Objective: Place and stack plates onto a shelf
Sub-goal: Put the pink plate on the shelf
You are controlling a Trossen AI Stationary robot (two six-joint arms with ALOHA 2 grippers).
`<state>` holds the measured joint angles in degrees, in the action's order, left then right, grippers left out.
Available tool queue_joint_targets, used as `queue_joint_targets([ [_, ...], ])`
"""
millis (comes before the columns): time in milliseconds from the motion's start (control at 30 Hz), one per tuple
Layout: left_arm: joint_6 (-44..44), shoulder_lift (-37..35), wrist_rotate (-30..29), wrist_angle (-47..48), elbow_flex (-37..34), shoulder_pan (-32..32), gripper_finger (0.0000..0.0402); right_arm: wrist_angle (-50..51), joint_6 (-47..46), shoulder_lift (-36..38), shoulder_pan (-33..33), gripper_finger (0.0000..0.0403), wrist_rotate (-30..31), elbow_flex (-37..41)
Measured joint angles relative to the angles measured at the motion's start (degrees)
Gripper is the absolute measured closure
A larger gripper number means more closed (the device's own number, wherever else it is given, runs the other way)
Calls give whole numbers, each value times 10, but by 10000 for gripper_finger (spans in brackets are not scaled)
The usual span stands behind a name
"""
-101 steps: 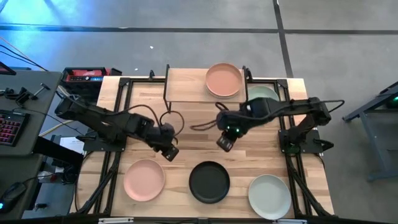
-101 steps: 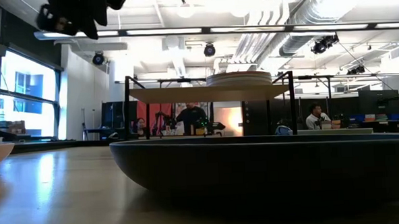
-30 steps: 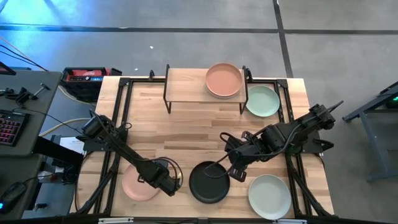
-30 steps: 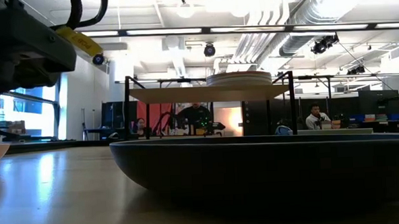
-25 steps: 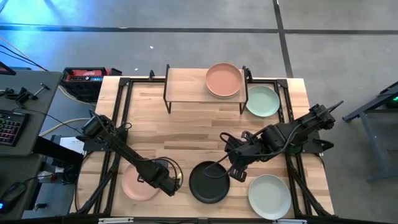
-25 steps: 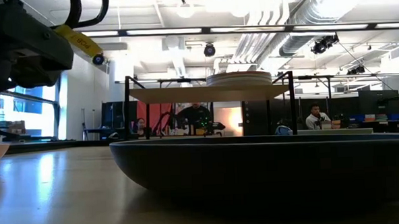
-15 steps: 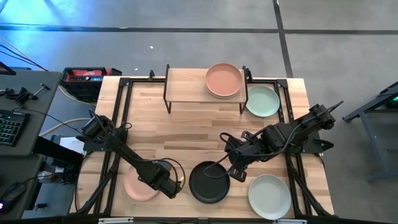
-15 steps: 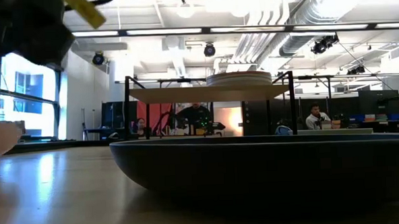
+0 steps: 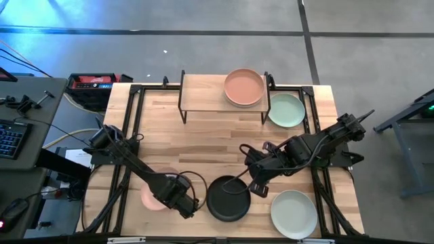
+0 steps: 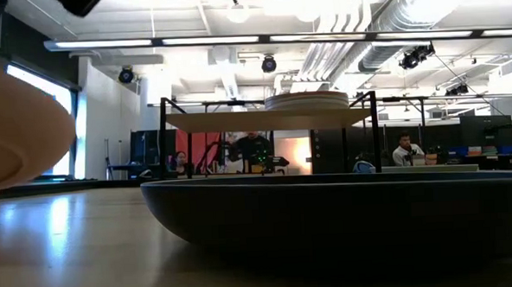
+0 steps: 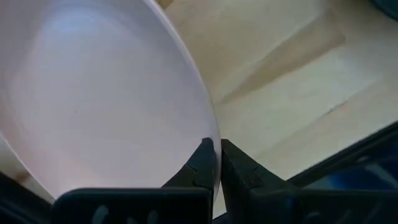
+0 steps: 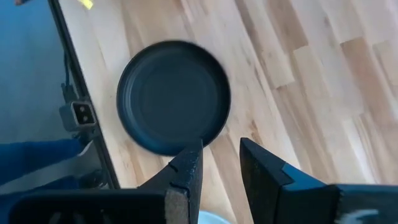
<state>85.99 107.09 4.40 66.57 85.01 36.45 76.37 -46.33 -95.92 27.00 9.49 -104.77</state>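
Nearest, along the table's front edge, lie three plates: a pink plate (image 9: pixel 152 197) pinched at its rim by the left gripper (image 9: pixel 184 207), a black plate (image 9: pixel 228 198), and a pale green plate (image 9: pixel 293 213). Midway, the right gripper (image 9: pixel 260 190) hovers, fingers spread. Farther back, the shelf (image 9: pixel 203 91) carries a stack of plates, a peach one on top, with a second green plate (image 9: pixel 285 110) beside it.

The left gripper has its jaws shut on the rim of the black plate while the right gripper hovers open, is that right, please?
Not quite: the left gripper is shut on the rim of the pink plate, not the black plate, as the left wrist view shows. The right gripper does hover open.
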Motion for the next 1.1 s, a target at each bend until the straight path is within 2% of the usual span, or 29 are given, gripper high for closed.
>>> queue_joint_targets([
  [167,-66,0,-5,56,29,2,401,-12,-13,0,-4,312,38,0],
  [400,-199,0,-36,117,67,14,401,-12,-48,0,-30,274,66,0],
  [667,-377,0,-84,173,82,24,401,-18,-63,0,-97,261,50,0],
  [867,-503,0,-145,200,82,24,401,-46,-46,0,-159,261,19,0],
  [1100,-640,0,-255,206,82,9,401,-125,0,0,-220,261,-10,0],
])
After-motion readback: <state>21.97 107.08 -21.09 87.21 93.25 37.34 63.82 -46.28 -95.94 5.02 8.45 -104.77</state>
